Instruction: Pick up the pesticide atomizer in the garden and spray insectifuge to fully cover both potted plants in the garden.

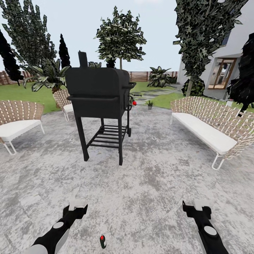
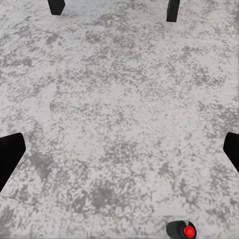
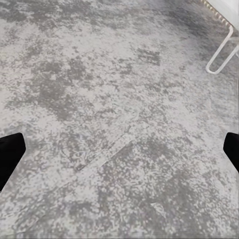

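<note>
Both pairs of fingers stand wide apart and hold nothing: the left gripper (image 1: 77, 205) and the right gripper (image 1: 197, 205) hang low over the patio (image 1: 158, 176), probably kept ready while the robot looks for its target. I judge the small dark object with a red top (image 1: 102, 241) on the paving between the arms, nearer the left one, may be the pesticide atomizer, but I cannot tell for sure. Beyond it stands the black grill (image 1: 100, 93) between wicker chairs (image 1: 19, 121), and one small potted plant (image 1: 150, 103) sits far off at the lawn's edge.
</note>
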{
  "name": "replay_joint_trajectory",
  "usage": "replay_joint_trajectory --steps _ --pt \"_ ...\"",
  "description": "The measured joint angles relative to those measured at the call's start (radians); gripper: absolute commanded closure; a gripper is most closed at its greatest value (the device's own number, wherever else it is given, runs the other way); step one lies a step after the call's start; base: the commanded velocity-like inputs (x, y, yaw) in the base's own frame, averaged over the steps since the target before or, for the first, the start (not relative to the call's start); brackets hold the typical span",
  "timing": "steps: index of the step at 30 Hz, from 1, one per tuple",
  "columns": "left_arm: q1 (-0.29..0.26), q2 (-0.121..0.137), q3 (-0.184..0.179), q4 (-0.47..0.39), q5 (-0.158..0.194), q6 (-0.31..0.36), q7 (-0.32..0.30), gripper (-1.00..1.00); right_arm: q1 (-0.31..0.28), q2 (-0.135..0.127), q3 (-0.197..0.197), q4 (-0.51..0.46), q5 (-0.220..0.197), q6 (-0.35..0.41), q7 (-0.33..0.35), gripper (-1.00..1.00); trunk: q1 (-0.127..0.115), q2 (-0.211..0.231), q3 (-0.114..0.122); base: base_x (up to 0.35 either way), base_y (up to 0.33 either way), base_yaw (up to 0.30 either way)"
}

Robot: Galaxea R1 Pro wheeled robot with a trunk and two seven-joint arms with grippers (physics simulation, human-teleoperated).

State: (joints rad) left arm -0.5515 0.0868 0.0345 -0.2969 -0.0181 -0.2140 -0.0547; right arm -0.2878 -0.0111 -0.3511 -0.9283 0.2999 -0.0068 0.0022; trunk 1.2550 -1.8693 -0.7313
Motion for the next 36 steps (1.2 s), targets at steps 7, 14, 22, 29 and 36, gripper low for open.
replay_joint_trajectory --steps 7,14,22,29,36 --pt "0.000 0.001 0.001 0.005 0.000 -0.001 0.001 -1.00 0.000 0.000 -0.001 -0.002 0.000 0.000 0.000 -1.00 0.027 -0.049 -0.032 0.000 0.000 0.000" --pt "0.000 0.001 0.001 0.006 0.000 -0.001 0.001 -1.00 0.000 0.000 -0.002 -0.002 0.000 0.000 0.001 -1.00 0.054 -0.098 -0.065 0.000 0.000 0.000" --pt "0.001 0.001 0.000 0.061 -0.004 -0.102 0.000 -1.00 0.000 0.000 0.001 0.001 0.000 0.000 0.003 -1.00 0.084 -0.154 -0.103 0.000 0.000 0.000" --pt "0.001 0.000 0.000 0.092 -0.004 -0.159 0.004 -1.00 0.000 0.000 0.005 -0.003 0.001 0.001 0.003 -1.00 0.111 -0.203 -0.126 0.000 0.000 0.000" --pt "0.001 0.001 0.000 0.092 -0.004 -0.159 0.004 -1.00 0.000 0.000 0.005 -0.003 0.001 0.002 0.003 -1.00 0.138 -0.252 -0.148 0.000 0.000 0.000"
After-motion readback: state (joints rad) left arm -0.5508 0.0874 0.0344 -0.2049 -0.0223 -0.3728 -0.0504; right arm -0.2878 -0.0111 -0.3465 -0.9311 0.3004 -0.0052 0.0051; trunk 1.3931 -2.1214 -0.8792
